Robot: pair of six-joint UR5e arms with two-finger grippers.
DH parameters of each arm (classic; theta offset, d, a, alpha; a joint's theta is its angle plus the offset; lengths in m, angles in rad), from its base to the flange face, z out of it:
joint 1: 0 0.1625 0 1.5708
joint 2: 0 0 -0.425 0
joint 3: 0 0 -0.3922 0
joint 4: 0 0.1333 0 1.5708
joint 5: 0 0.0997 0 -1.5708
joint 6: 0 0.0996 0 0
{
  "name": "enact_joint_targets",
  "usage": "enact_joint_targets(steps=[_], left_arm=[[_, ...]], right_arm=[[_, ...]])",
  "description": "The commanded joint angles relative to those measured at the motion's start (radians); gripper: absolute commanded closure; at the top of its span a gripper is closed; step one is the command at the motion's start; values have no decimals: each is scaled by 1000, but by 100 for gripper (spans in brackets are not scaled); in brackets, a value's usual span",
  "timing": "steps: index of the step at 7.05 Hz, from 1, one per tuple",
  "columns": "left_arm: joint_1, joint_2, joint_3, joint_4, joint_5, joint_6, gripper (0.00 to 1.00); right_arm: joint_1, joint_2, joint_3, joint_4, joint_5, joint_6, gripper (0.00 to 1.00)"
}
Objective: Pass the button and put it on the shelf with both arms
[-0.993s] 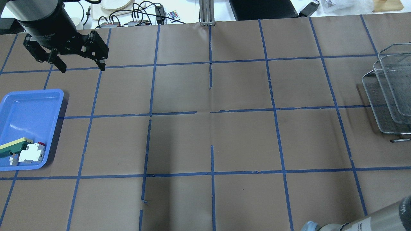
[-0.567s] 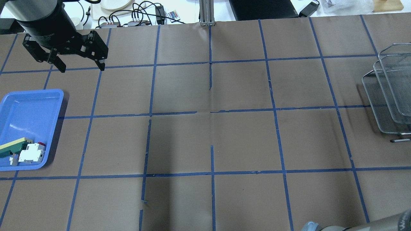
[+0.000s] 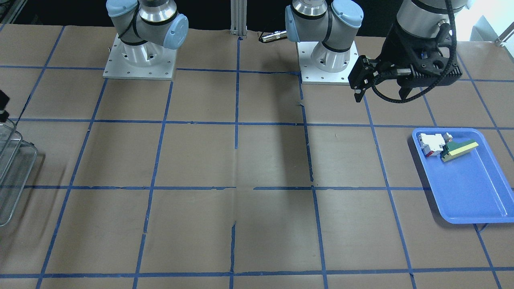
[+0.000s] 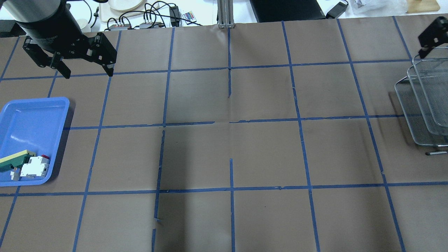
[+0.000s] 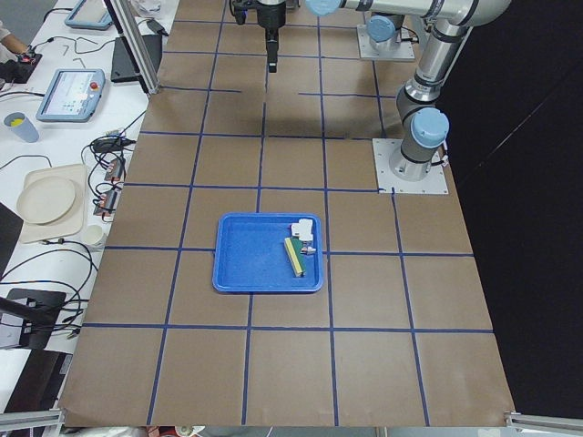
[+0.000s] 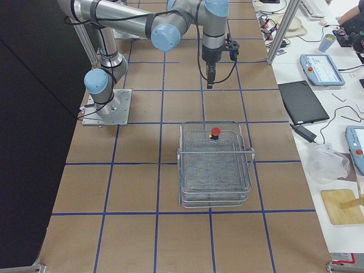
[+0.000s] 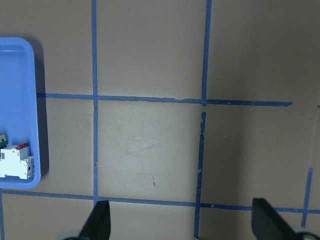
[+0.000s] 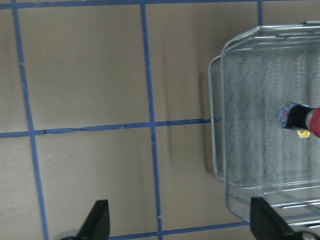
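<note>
We see R gripper (image 4: 430,35) now just past the shelf's (image 4: 416,105) far corner in overhead view; earlier it wasn't in view.

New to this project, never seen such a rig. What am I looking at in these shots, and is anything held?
Two silver-grey jointed robot arms work at a brown-papered table with a blue tape grid. Views: one from behind the robot, one facing it, one from each table end, one camera on each wrist. The left gripper and the right gripper are both open and hold nothing. The small red-capped push-button lies in the top tier of the silver wire mesh shelf. A blue plastic tray holds a white-and-red block and a green-yellow wedge.
</note>
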Motion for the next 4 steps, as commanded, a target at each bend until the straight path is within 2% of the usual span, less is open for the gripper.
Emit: enact_joint_targets(steps=[1,3,4], left_arm=[[1,0,0,0,0,0,0],[1,0,-1,0,0,0,0],[1,2,0,0,-2,-8,0]], right_arm=[[201,-29,8,63,9,235,0],[339,-66,34,200,17,321,0],[360,-94,57,208,17,326,0]])
